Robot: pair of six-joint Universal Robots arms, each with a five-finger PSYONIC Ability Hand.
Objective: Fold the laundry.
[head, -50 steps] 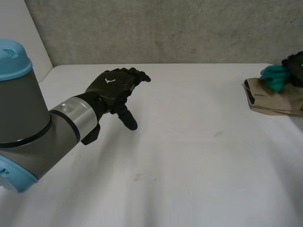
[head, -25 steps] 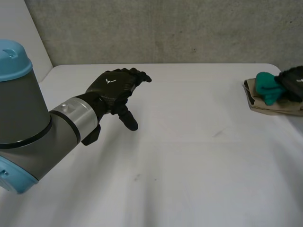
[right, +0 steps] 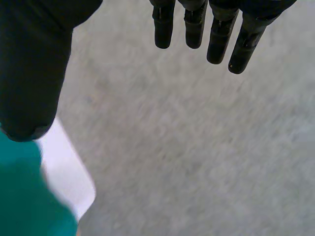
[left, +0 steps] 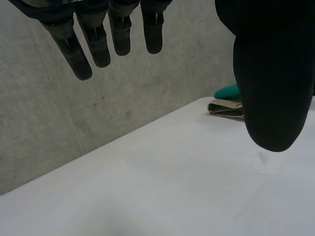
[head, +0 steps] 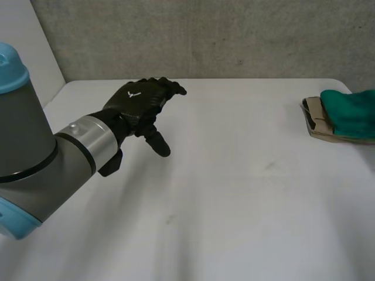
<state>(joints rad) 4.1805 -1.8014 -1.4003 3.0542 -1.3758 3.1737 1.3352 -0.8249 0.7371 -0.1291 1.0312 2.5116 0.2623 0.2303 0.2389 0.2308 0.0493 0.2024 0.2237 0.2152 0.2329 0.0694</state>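
Stacking step, apparently done: teal cloth [head: 350, 113] lies on tan cloth [head: 315, 122] at the table's [head: 234, 193] right edge, beneath the right hand [right: 29, 64], whose fingers are straight and empty; the left hand [head: 139, 106] hovers well apart, spread and empty, so the next move probably calls for another garment.

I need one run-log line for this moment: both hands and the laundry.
left hand: open, over table | right hand: open, holds nothing | teal cloth: on folded tan cloth, table's right edge
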